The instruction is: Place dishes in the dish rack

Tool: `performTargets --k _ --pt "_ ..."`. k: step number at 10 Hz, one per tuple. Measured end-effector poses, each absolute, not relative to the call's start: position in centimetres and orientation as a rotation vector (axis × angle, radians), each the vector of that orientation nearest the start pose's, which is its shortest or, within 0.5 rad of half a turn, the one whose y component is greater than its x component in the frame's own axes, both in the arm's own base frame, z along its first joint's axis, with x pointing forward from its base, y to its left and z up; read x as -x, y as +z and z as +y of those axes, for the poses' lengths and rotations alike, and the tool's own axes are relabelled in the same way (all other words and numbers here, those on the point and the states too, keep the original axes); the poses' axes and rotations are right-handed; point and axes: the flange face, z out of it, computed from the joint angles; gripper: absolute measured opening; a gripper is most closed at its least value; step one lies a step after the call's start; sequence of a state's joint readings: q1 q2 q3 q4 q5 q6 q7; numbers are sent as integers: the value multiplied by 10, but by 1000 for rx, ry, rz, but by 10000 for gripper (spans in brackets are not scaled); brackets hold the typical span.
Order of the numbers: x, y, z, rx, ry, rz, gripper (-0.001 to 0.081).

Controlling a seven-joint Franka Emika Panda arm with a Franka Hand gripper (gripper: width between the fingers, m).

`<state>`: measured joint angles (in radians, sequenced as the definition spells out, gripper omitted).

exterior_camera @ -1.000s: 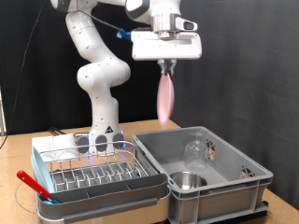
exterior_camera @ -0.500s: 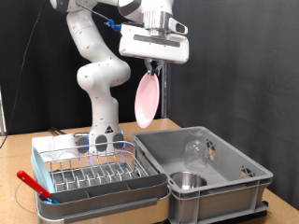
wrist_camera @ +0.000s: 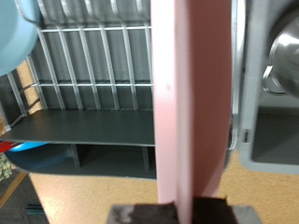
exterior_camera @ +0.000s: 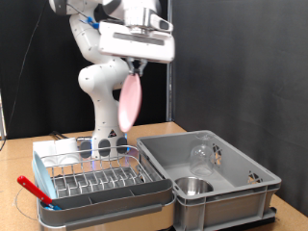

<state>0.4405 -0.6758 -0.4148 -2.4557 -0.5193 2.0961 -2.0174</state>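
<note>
- Exterior view: the gripper (exterior_camera: 137,65) hangs high above the tabletop (exterior_camera: 19,152), its fingers clenched on the top edge of the pink plate (exterior_camera: 129,103). The plate dangles edge-on and slightly tilted, well above everything else.
- Exterior view: below and towards the view's left stands the dish rack (exterior_camera: 100,181), a dark grey tray with silver wire prongs; a red-handled utensil (exterior_camera: 35,190) lies at its left corner. The plate hangs over the rack's rear right part, near its border with the grey crate (exterior_camera: 214,180).
- Exterior view: the crate, just beside the rack on the view's right, holds the steel bowl (exterior_camera: 193,187) and the clear glass (exterior_camera: 202,153), so these two look not yet moved.
- Wrist view: the plate (wrist_camera: 192,93) fills the middle as a tall pink band running away from the fingers (wrist_camera: 127,214), which are dark and blurred at its near end. Behind it show the rack's wires (wrist_camera: 98,65), a dark front compartment (wrist_camera: 84,129), and to one side the crate's wall with the bowl's shiny rim (wrist_camera: 283,61).
- Risks, as I judge them: the hold is on the rim alone, so the plate could swing or slip out. Hanging so near the rack's edge and tilted, it could strike the rim or prong tops rather than settle between wires.
</note>
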Motion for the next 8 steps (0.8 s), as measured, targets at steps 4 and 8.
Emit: performTargets --k 4,8 --pt "-393 541 -101 -1041 -64 2565 18" --pt "-392 533 -127 -1079 -49 2576 18"
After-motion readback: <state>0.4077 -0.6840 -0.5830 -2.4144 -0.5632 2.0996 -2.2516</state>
